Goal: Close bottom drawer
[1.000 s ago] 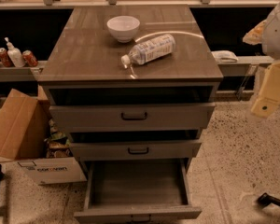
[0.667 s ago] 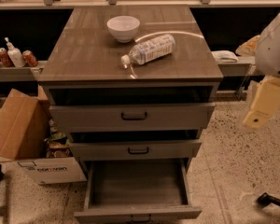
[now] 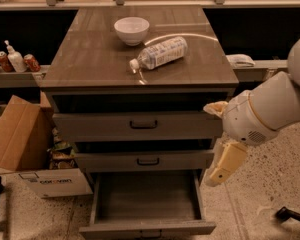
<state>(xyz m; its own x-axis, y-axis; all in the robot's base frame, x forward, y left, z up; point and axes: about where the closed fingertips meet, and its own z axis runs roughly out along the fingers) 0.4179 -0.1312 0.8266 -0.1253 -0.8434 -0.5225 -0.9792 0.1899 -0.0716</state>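
The bottom drawer [image 3: 145, 204] of the grey-brown cabinet is pulled far out and is empty inside. Its flat front [image 3: 147, 230] sits at the lower edge of the view. The middle drawer [image 3: 145, 160] and the top drawer [image 3: 140, 125] stand slightly out, each with a small black bar handle. My gripper [image 3: 225, 163] hangs from the white arm [image 3: 270, 109] at the right, beside the right front corner of the cabinet, level with the middle drawer and above the bottom drawer's right side.
A white bowl [image 3: 131, 30] and a plastic bottle [image 3: 159, 54] lying on its side rest on the cabinet top. An open cardboard box [image 3: 27, 149] stands on the floor at the left. Cans and a pump bottle [image 3: 15, 60] sit on a low shelf behind it.
The arm and gripper have moved left and down, from well right of the cabinet to right beside its front corner. The drawers have not moved.
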